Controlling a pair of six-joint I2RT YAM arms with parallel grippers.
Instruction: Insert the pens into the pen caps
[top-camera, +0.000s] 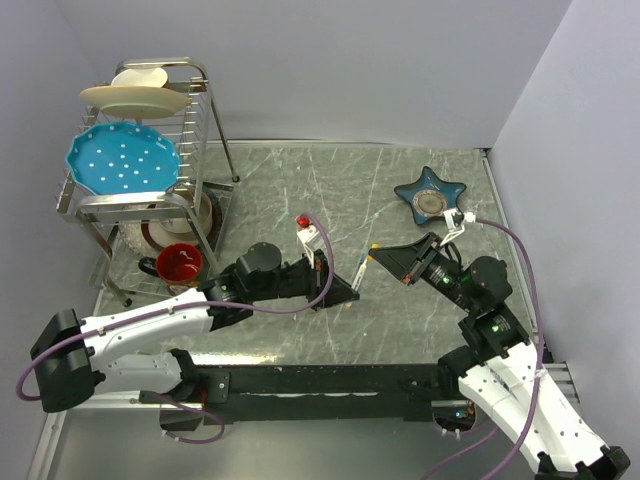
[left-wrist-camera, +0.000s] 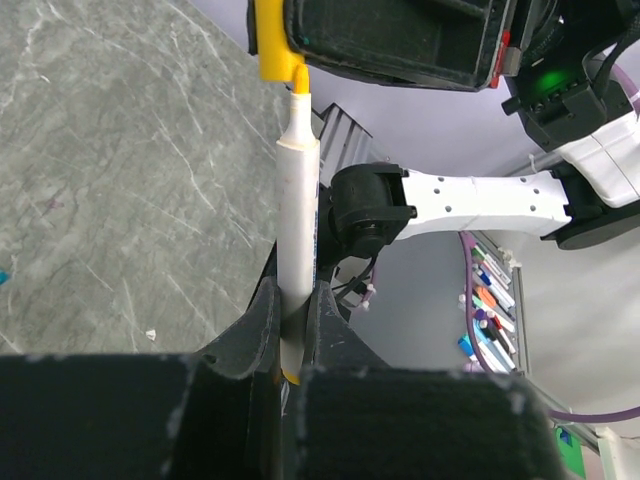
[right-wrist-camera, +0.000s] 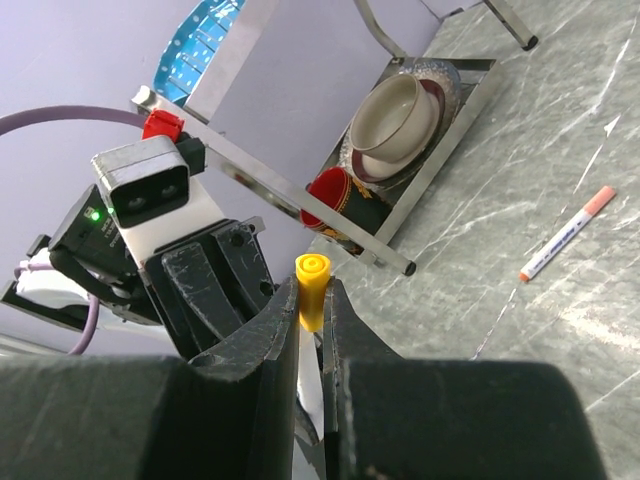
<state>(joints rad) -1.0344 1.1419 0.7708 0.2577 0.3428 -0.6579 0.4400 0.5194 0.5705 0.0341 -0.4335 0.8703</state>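
My left gripper (left-wrist-camera: 290, 295) is shut on the white barrel of a pen (left-wrist-camera: 298, 210) and holds it above the table. The pen's tip meets a yellow-orange cap (left-wrist-camera: 277, 50). My right gripper (right-wrist-camera: 310, 300) is shut on that cap (right-wrist-camera: 311, 288), with the white pen (right-wrist-camera: 308, 370) showing below it between the fingers. In the top view the two grippers face each other at mid-table, the left (top-camera: 348, 287) and the right (top-camera: 386, 254), with the pen (top-camera: 361, 268) between them. A second white pen with an orange-red end (right-wrist-camera: 566, 235) lies on the table.
A metal dish rack (top-camera: 205, 130) stands at the back left with a blue plate (top-camera: 122, 160), a cream plate (top-camera: 135, 97), a bowl (right-wrist-camera: 400, 115) and a red mug (top-camera: 180, 263). A blue star-shaped dish (top-camera: 430, 195) sits at the back right. Several markers (left-wrist-camera: 490, 300) lie off the table.
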